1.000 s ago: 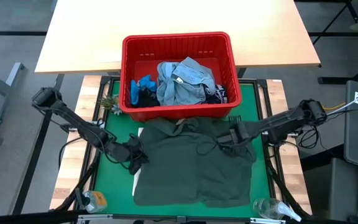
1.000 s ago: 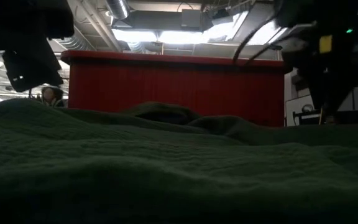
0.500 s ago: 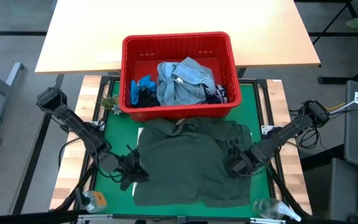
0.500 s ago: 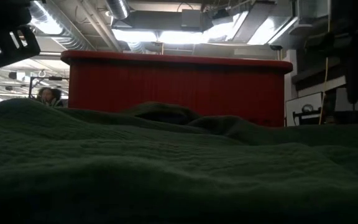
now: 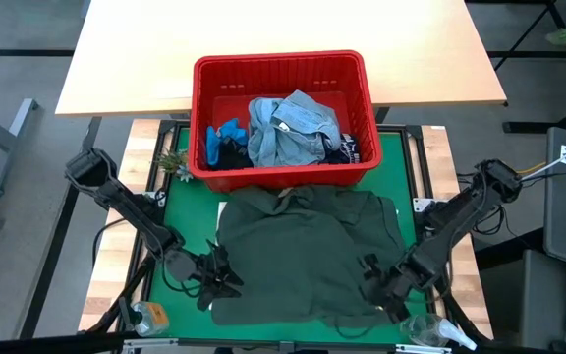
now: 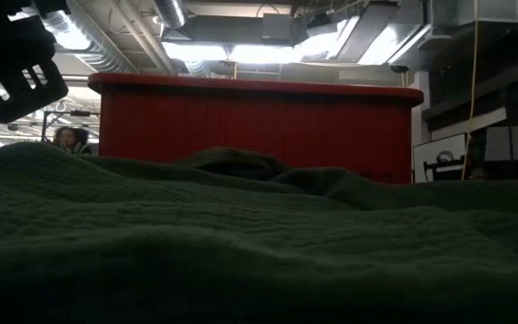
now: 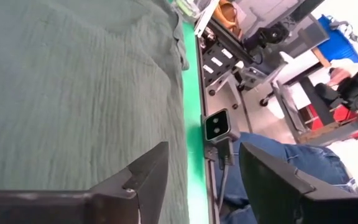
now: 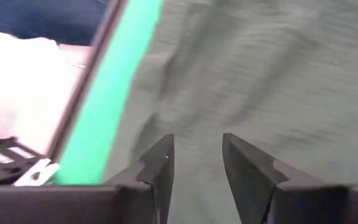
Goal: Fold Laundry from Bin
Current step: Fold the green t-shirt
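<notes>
A dark green garment (image 5: 303,258) lies spread flat on the green mat (image 5: 180,226); it also fills the foreground of the low view (image 6: 259,243). Behind it stands the red bin (image 5: 281,67), holding a light blue denim shirt (image 5: 288,128), a bright blue piece (image 5: 219,138) and a dark navy one (image 5: 347,149). My left gripper (image 5: 219,280) hovers open over the garment's near left corner, its fingers (image 7: 148,177) astride the garment's edge (image 7: 180,118). My right gripper (image 5: 376,285) is open above the near right corner (image 8: 247,74), with nothing between its fingers.
A spray bottle (image 5: 432,330) lies at the near right corner and a small bottle (image 5: 147,317) at the near left. A little plant (image 5: 170,160) stands left of the bin. A wooden table (image 5: 283,29) lies beyond. A person's legs (image 7: 278,177) show past the near edge.
Both grippers have travelled toward the table's near edge, the left along the garment's left side and the right along its right side, ending over the near corners. The left gripper has opened wider. The garment lies flat where it was.
</notes>
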Robot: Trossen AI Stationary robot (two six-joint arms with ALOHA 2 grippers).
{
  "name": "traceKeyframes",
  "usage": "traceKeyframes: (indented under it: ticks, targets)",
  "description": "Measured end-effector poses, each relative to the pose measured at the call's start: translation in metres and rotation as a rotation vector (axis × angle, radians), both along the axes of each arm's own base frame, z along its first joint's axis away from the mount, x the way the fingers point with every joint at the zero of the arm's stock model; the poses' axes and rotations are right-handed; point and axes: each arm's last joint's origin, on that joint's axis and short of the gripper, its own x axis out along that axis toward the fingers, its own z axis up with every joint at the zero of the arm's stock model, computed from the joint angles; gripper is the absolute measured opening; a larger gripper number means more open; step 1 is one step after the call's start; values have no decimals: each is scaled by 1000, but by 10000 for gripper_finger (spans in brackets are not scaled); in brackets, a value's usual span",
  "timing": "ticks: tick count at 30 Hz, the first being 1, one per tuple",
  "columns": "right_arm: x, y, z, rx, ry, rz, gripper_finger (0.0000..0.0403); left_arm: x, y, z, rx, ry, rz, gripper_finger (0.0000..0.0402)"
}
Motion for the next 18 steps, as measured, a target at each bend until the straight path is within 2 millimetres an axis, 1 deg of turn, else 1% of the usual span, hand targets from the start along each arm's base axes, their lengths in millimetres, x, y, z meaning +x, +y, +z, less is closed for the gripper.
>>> traceKeyframes:
  ticks: [9, 13, 18]
  targets:
    - [-28, 25, -1, 46, 35, -4, 138, 0, 0, -1, 1, 2, 0, 184]
    - [-36, 31, -1, 23, -5, -38, 138, 0, 0, -1, 3, 3, 0, 183]
    - [-38, 31, -1, 6, -23, -29, 138, 0, 0, -1, 4, 4, 1, 183]
